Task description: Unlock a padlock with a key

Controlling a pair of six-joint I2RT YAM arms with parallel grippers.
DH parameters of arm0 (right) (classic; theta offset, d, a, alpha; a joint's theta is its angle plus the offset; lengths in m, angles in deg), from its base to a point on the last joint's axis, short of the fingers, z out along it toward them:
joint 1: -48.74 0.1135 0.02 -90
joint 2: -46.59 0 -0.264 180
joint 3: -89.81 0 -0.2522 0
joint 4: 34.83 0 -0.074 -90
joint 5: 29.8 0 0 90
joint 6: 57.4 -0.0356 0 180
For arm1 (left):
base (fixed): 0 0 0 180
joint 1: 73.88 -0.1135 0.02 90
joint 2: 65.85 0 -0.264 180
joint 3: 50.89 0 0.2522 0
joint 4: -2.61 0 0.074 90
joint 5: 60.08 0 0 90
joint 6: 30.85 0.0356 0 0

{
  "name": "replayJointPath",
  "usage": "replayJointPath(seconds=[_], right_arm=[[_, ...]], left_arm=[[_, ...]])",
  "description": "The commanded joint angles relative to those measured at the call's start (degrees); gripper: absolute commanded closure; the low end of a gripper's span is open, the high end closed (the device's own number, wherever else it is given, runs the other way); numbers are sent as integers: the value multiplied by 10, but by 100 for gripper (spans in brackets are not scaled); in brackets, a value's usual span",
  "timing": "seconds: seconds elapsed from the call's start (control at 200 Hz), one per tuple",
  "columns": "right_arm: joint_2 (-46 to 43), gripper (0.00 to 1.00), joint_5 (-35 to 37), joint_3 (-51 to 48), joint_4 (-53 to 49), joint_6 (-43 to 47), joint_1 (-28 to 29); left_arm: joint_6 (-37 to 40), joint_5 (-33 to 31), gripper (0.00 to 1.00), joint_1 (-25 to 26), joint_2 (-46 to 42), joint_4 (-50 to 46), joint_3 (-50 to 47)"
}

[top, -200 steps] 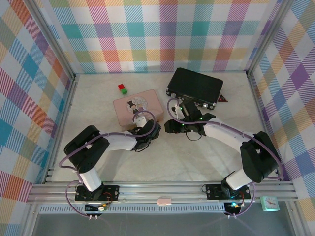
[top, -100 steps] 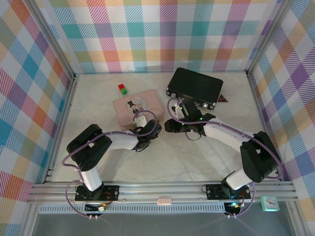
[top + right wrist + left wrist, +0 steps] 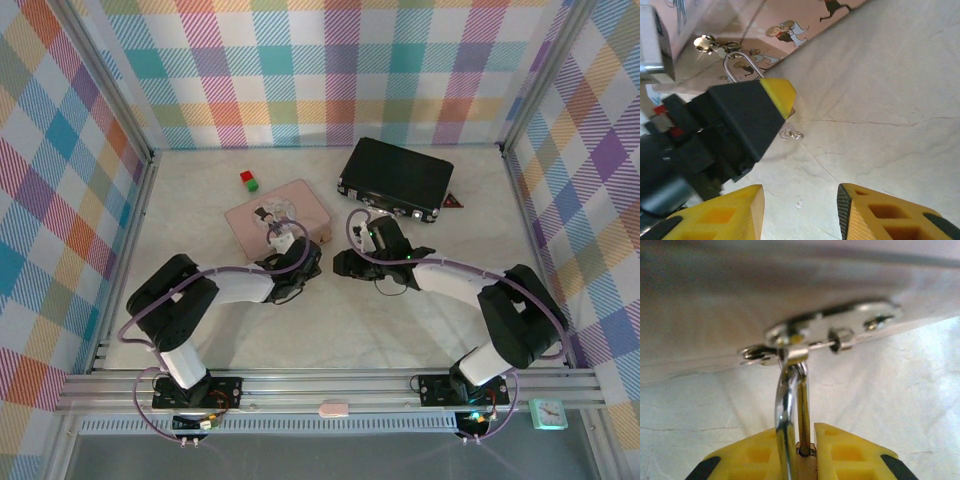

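- Left gripper (image 3: 802, 456): the yellow-tipped jaws are closed on the padlock (image 3: 789, 405). A sliver of its brass body shows pinched between the two tips.
- The padlock's silver shackle rises straight out of the jaws and hooks through the loop of the metal hasp (image 3: 840, 326) on the side of the pink box (image 3: 300, 200).
- The padlock therefore hangs at the box's near side, just above the worktop (image 3: 890, 100), with its body low in the jaws and its shackle above them.
- Right gripper (image 3: 799, 200): the jaws stand apart with bare worktop between them, so we see nothing held.
- In the right wrist view, the left gripper and the padlock's shackle lie beyond the right jaws, up and to the left. They are near but not touching.
- Key (image 3: 790, 134): as best we can tell, it is the tiny silvery piece sticking out of the padlock's underside, just below the left gripper's yellow tip. It lies ahead of the right jaws, and neither pair of jaws holds it.
- In the top view, both grippers meet at the near right corner of the pink box.
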Motion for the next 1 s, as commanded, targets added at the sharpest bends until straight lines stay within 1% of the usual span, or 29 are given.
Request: replayJointPath(seconds=[0.0, 0.155, 0.225, 0.315, 0.42, 0.545, 0.745, 0.995], right_arm=[[20, 58, -38, -34, 145, -89, -3], [42, 60, -50, -39, 203, -132, -3], [53, 62, -56, -51, 266, -161, -3], [71, 63, -54, -75, 370, -212, -1], [99, 65, -50, -84, 437, -257, 3], [124, 65, -40, -88, 485, -294, 8], [147, 61, -24, -99, 528, -330, 14], [193, 67, -28, -98, 605, -377, 20]], left_arm=[[-39, 29, 100, -15, -47, 64, -19], [-57, 39, 100, -18, -72, 107, -33], [-65, 41, 100, -18, -76, 122, -36], [-80, 43, 100, -18, -75, 153, -48], [-97, 46, 100, -18, -72, 204, -64], [-107, 45, 100, -18, -68, 243, -75], [-115, 41, 100, -19, -68, 262, -82], [-123, 42, 100, -19, -62, 287, -87]])
